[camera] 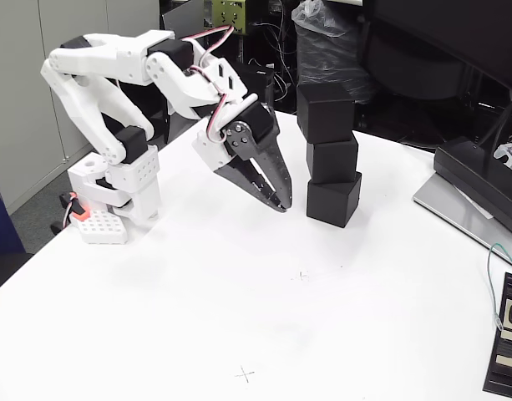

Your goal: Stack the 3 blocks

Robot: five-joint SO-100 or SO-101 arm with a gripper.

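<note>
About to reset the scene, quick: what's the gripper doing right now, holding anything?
Gripper: shut and empty, fingertips together just left of the three stacked blocks in the fixed view, not touching them.

White table (239,317): faint pen cross (245,375) nr front edge, smaller mark (303,275) mid-surface. Flat black device w/ white label (507,347) at right edge, green-white cable (492,280) running to it. Grey laptop-type unit (473,196) far right. Plastic-wrapped bundle (326,46) behind table.
</note>
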